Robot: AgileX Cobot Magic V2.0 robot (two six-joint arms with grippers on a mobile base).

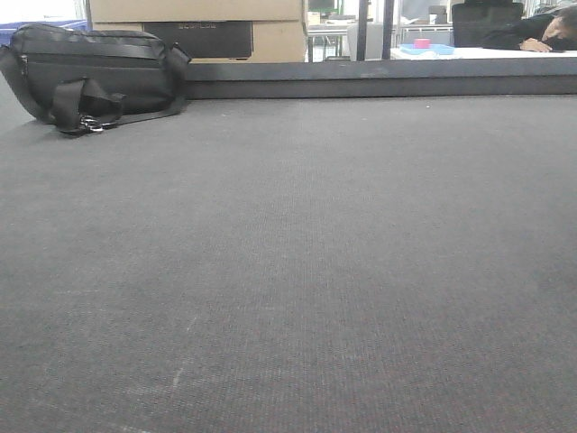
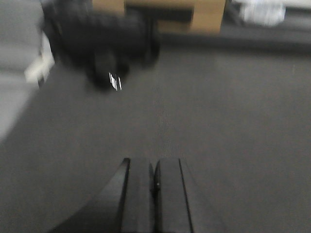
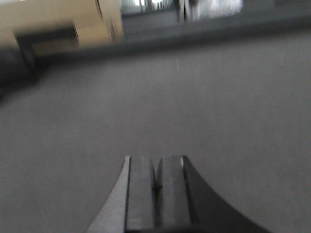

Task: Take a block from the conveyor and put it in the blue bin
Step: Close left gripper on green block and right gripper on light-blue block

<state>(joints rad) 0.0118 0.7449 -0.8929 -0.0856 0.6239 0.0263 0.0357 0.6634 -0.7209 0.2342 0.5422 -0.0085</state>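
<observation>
conveyor (image 1: 297, 271) rail (image 1: 379, 87) runs left-right at far edge — left gripper (image 2: 154, 164), right gripper (image 3: 156, 164) both closed, empty.

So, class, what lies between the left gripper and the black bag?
Only bare conveyor separates the left gripper from the black bag, as the blurred left wrist view shows.

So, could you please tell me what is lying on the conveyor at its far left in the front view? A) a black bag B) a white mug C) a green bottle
A: a black bag with a strap and a metal clip lies on the dark grey conveyor at its far left. No bottle or mug shows anywhere on the belt.
</observation>
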